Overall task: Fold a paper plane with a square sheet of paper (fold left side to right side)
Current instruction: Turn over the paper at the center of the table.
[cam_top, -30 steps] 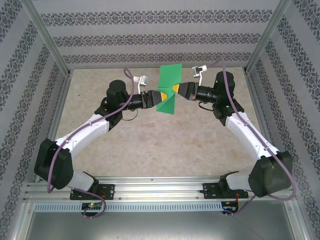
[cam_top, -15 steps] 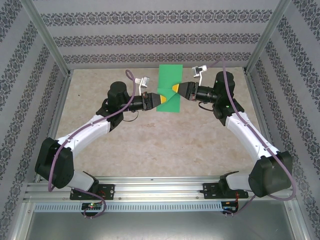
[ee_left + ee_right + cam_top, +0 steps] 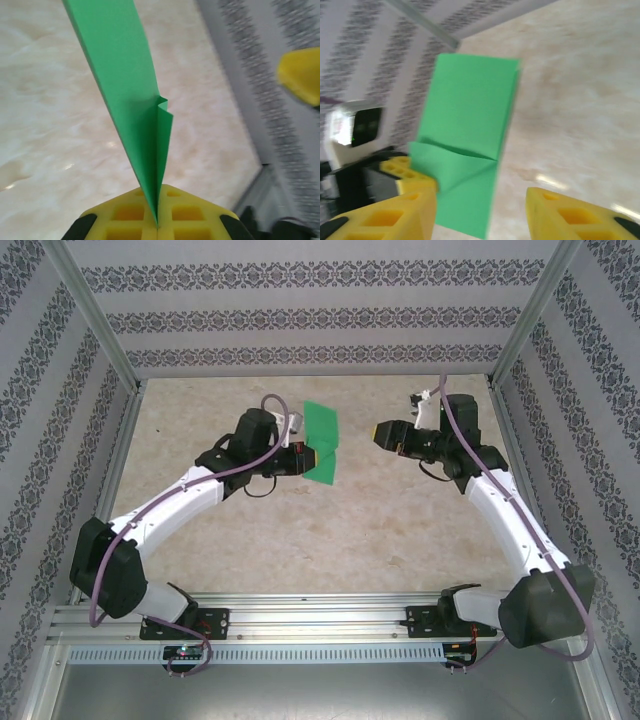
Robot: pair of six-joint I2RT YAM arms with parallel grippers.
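Looking down from above, the left gripper [image 3: 312,456] is clenched on the square sheet of paper [image 3: 322,430], which is folded into a narrow green strip and held off the table [image 3: 350,530], over the middle of its far half and short of the far edge. The right gripper [image 3: 382,432] hangs well apart to the right with its jaws parted and nothing in them. To my eye the side-to-side fold is made and one arm alone carries the sheet. The next move looks like a fresh grip by the free arm or a lay-down to press the crease.

From the left wrist, the sheet runs edge-on out of the shut yellow fingers [image 3: 125,215], and a smaller flap stands off its right face. That flap is springy. A careless pinch there could crush it or pull the fold askew.

From the right wrist, the strip faces the camera beyond the spread fingers [image 3: 570,215], with a slanted crease across its lower part where the other arm's yellow finger pinches it. The view is blurred, so finer creases are hard to read.

Little crowds the work. The patterned walls [image 3: 320,330] and a frame post [image 3: 520,320] close in behind, near the far corners.
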